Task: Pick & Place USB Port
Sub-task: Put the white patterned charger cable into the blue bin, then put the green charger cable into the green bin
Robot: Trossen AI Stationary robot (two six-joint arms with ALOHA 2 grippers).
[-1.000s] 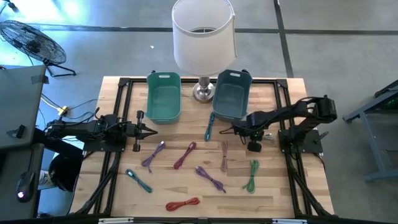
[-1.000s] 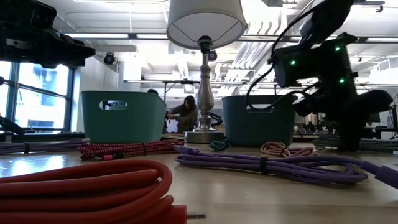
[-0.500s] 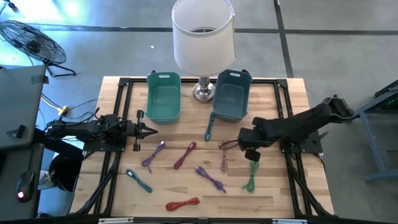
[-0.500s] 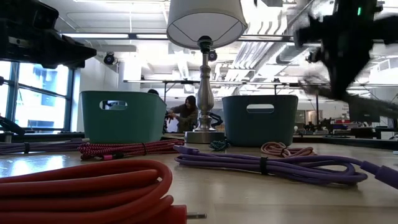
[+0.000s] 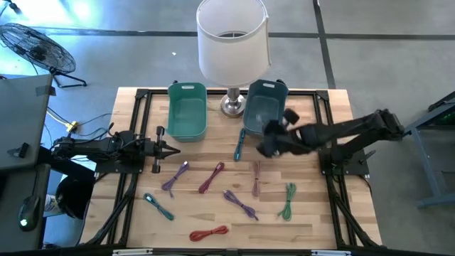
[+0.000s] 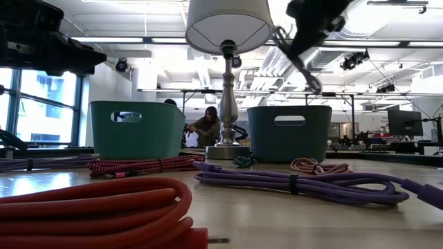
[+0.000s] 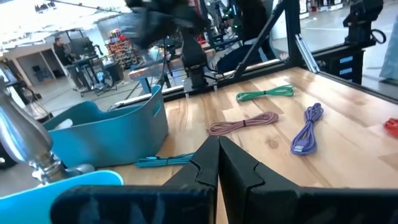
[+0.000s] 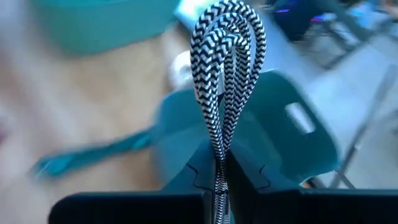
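Note:
My right gripper (image 5: 265, 144) hovers above the table just in front of the darker blue bin (image 5: 264, 107), shut on a black-and-white braided cable (image 8: 225, 56). In the low view the cable (image 6: 299, 61) hangs from the gripper, high over the bin (image 6: 288, 133). A green bin (image 5: 188, 110) stands to the left of the lamp (image 5: 232, 43). My left gripper (image 5: 174, 149) waits shut and level at the table's left side, touching nothing. My right gripper pinches the coiled cable's doubled strands (image 8: 219, 149) between its two fingers, several strands together. The looped end (image 8: 227, 34) sticks out past the fingertips. The cable is lifted clear of the table, and a length of it (image 6: 304, 69) hangs below the gripper.
Several bundled cables lie on the wooden table: teal (image 5: 239, 146), purple (image 5: 175, 176), dark red (image 5: 211, 176), pink (image 5: 256, 176), purple (image 5: 240, 203), green (image 5: 288, 199), teal (image 5: 158, 206), red (image 5: 208, 232). A person sits in the room beyond (image 6: 206, 126).
My right gripper has risen well off the table with the black-and-white cable, turning its wrist, and has swung toward the far edge, up to the darker blue bin. The cable has gone from near the table to hanging clear of it.

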